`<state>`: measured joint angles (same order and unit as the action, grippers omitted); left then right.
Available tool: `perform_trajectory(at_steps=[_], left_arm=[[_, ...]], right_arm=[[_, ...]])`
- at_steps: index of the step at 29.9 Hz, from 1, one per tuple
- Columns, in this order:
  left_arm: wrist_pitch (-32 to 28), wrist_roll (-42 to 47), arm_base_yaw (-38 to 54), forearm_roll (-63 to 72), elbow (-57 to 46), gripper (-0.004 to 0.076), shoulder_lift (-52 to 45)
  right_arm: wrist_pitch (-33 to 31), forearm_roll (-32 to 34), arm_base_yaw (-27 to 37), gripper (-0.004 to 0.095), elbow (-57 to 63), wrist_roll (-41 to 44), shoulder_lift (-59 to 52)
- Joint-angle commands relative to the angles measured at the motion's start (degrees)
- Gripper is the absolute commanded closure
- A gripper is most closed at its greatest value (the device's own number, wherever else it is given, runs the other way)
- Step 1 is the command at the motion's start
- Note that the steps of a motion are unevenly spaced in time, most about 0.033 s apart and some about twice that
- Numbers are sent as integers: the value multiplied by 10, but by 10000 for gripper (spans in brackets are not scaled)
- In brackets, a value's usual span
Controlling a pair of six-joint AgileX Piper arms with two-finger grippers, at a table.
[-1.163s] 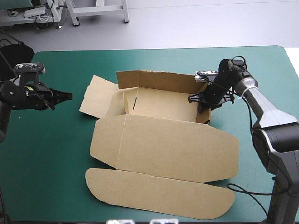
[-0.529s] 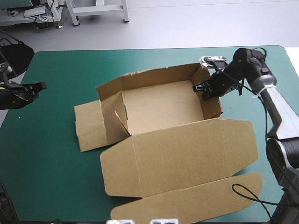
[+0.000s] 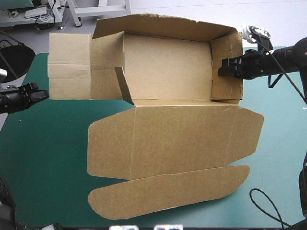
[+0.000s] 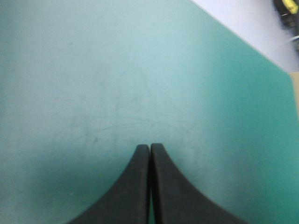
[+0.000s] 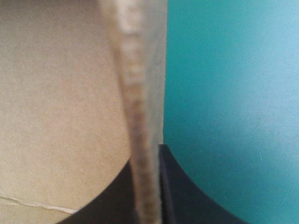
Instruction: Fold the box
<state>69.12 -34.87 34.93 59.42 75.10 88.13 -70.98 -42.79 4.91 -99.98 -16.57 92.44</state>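
Observation:
The brown box (image 3: 168, 62) hangs lifted off the table, an open tray with back and side walls raised. Its lid (image 3: 172, 143) and rounded tongue flap (image 3: 168, 194) spread toward the table's near edge. My right gripper (image 3: 225, 67) is shut on the box's right wall. In the right wrist view the wall's edge (image 5: 135, 93) runs straight between the fingers of my right gripper (image 5: 147, 158). My left gripper (image 3: 45, 92) is shut on nothing near the table's left edge, apart from the box. In the left wrist view my left gripper (image 4: 149, 147) has only cover ahead.
The box's left side flap (image 3: 69, 67) sticks out flat beyond the tray, just to the right of my left gripper. The teal-green cover (image 3: 43, 158) shows to the left and to the right (image 3: 283, 143) of the lid.
My right gripper has risen and carried the box up and toward the far edge, holding its right wall. My left gripper has drawn back to the left, away from the box.

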Motion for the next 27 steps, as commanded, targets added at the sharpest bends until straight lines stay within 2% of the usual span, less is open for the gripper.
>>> perform_trajectory(at_steps=[1,6,12,16,27], left_arm=[[52,-21,-8,119,17,733,-5],[52,-25,-61,125,17,733,-5],[52,-46,-127,265,17,733,-11],[52,-55,-167,328,19,733,-23],[51,-53,-200,312,19,733,-90]], right_arm=[[-6,-65,6,926,-19,-2,-36],[-6,-122,3,926,-18,-13,-37],[-3,-122,-11,925,-18,-14,-36],[8,-114,-23,924,-18,-14,-28],[61,-49,-56,924,-17,-1,-15]])
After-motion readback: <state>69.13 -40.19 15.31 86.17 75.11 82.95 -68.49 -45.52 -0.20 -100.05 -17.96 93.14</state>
